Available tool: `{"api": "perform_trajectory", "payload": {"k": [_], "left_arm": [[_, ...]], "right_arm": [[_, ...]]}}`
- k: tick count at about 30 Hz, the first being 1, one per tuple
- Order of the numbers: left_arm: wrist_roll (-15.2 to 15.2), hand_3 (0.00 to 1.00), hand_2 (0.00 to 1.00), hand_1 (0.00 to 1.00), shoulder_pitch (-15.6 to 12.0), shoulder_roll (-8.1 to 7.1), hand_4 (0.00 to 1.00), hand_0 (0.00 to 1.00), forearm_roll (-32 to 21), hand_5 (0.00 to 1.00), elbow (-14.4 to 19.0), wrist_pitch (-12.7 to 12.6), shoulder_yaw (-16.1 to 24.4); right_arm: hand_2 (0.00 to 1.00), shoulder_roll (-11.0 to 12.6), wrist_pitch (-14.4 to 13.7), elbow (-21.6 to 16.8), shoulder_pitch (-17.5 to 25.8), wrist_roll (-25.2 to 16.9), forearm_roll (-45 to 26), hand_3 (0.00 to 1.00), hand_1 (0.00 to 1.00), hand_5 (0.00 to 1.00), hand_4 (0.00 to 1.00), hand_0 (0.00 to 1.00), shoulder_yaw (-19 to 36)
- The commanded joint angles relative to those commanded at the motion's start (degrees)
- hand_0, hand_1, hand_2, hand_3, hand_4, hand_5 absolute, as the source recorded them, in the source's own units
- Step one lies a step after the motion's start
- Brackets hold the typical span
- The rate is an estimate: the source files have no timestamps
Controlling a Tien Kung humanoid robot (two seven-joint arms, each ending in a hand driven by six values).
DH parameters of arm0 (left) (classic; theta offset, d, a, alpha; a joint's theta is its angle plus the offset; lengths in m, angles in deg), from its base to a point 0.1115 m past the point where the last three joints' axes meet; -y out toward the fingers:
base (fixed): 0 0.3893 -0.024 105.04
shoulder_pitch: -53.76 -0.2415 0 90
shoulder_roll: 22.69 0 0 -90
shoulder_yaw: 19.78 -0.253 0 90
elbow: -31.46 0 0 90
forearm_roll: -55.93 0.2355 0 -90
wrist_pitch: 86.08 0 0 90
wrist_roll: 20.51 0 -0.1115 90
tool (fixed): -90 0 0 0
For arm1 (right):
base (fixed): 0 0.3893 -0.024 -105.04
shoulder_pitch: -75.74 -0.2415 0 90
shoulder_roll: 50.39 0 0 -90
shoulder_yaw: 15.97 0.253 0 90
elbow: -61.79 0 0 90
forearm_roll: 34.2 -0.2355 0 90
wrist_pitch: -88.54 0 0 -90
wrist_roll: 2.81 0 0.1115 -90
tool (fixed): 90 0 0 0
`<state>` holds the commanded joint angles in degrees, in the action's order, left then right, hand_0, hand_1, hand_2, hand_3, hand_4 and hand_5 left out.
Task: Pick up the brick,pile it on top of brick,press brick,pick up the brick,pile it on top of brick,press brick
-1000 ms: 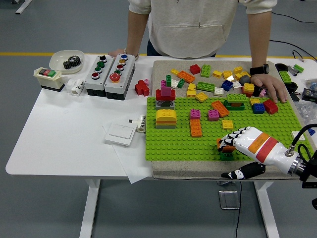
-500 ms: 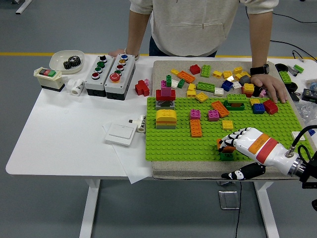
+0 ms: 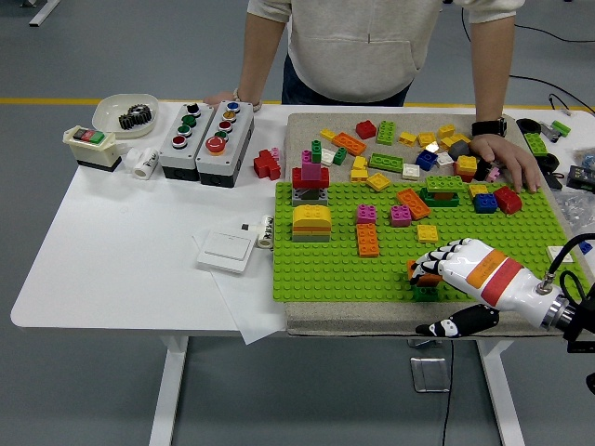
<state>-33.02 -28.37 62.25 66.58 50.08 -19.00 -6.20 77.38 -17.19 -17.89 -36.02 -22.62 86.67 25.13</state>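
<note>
We see the right hand (image 3: 444,263) reaching in from the lower right corner, its white and orange back turned up and the forearm slanting down toward the table's (image 3: 139,251) near edge. The fingers (image 3: 437,253) are curled over an orange brick (image 3: 414,272), which sits on top of a green brick (image 3: 426,292) at the near right part of the green baseplate (image 3: 316,265). The thumb (image 3: 456,322) sticks out low, off the front edge of the grey mat (image 3: 307,321) beneath the baseplate. We judge the hand half open with its fingers on the orange brick, pressing from above, though the fingertips hide most of it.

Farther back on the baseplate stand a yellow and grey stack (image 3: 311,223), a red and pink stack (image 3: 310,178) and a flat orange brick (image 3: 368,239). Loose bricks (image 3: 390,144) lie scattered on the mat's far side.

A person stands at the far side; one of the person's hands (image 3: 507,160) rests among the loose bricks at the right, the other hand (image 3: 228,98) rests on the table edge behind two button boxes (image 3: 204,130).
</note>
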Motion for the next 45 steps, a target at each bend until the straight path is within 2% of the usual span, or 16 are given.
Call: {"api": "perform_trajectory", "payload": {"k": [14,24,25,30,31,36,37,42,43,45], "left_arm": [[0.3,0.592,0.745,0.740,0.1,-0.01,0.647,0.751,-0.6,0.668,0.0,0.0,-0.3],[0.3,0.592,0.745,0.740,0.1,-0.02,0.646,0.751,-0.9,0.668,-0.1,0.0,-0.4],[0.3,0.592,0.742,0.740,0.1,-0.01,0.645,0.751,-0.9,0.666,-0.1,0.1,-0.4],[0.4,0.592,0.742,0.740,0.0,0.00,0.645,0.751,-1.0,0.666,-0.1,0.1,-0.4],[0.4,0.592,0.744,0.740,-0.1,0.00,0.647,0.751,-1.0,0.667,-0.2,0.1,-0.4],[0.4,0.592,0.744,0.740,-0.1,-0.01,0.647,0.751,-1.0,0.667,-0.2,0.1,-0.4],[0.4,0.592,0.742,0.740,-0.1,-0.01,0.646,0.751,-1.0,0.666,-0.2,0.1,-0.4],[0.4,0.592,0.742,0.740,-0.2,0.04,0.646,0.751,-0.9,0.666,-0.2,0.1,-0.4],[0.4,0.593,0.741,0.741,-0.3,0.05,0.646,0.751,-1.0,0.666,-0.2,0.1,-0.4],[0.5,0.593,0.741,0.741,-0.4,0.08,0.646,0.751,-1.1,0.666,-0.3,0.1,-0.4]], "right_arm": [[0.698,0.7,-0.1,-1.7,0.2,-0.1,-0.2,0.623,0.610,0.680,0.954,0.498,2.9],[0.698,0.8,-0.9,-1.7,0.8,0.7,-1.9,0.623,0.610,0.680,0.953,0.506,8.0],[0.705,0.8,-1.1,-1.5,0.8,1.0,-2.2,0.627,0.640,0.681,0.954,0.620,8.9],[0.705,0.6,-2.2,-0.4,0.7,2.6,-4.4,0.627,0.640,0.681,0.954,0.620,12.9],[0.713,0.6,-2.6,-0.2,0.7,3.1,-5.0,0.637,0.665,0.686,0.947,0.676,13.6],[0.713,0.2,-4.3,1.2,0.6,5.3,-7.8,0.637,0.665,0.686,0.947,0.676,16.1],[0.728,0.1,-4.4,1.3,0.6,5.5,-7.9,0.672,0.675,0.687,0.945,0.698,16.3],[0.728,-0.4,-4.6,2.4,0.8,8.6,-7.1,0.672,0.675,0.687,0.945,0.698,18.3],[0.737,-0.4,-4.6,2.5,0.9,8.9,-7.0,0.712,0.689,0.686,0.946,0.716,18.4],[0.737,-0.8,-4.5,3.1,1.0,9.5,-7.0,0.712,0.689,0.686,0.946,0.716,18.7]]}}
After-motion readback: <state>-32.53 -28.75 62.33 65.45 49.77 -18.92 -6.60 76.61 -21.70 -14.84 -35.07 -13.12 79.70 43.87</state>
